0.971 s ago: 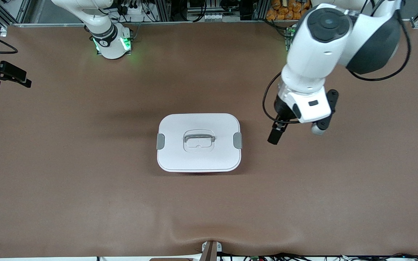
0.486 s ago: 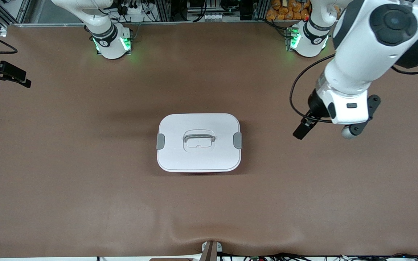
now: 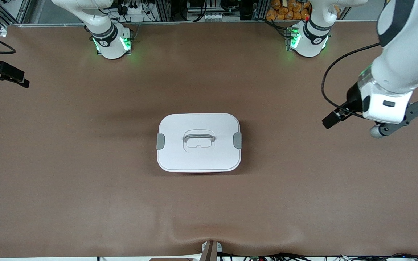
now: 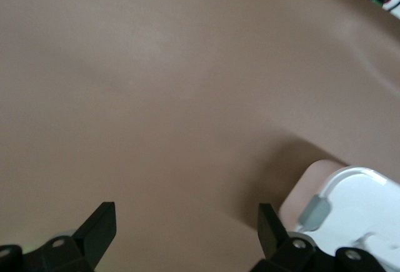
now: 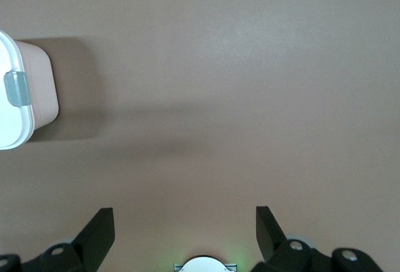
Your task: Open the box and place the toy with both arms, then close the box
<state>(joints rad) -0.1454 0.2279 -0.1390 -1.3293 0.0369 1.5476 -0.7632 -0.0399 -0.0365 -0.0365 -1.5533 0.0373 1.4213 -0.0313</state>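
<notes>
Front view: the pink box point(image 3: 199, 142) sits at the middle of the brown table point(image 3: 85, 181), its white lid point(image 3: 199, 127) on and a grey clip point(image 3: 237, 140) at each end. The left gripper point(image 4: 186, 228) hangs over bare table toward the left arm's end, fingers spread wide and empty. The right gripper point(image 5: 184, 231), also wide open and empty, hangs over bare table well away from the box; the toy shows nowhere.

box point(image 5: 19, 97) cut off; toy unseen

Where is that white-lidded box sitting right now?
The box sits mid-table in the front view, lid on, with both clips down; neither end effector is over it.
</notes>
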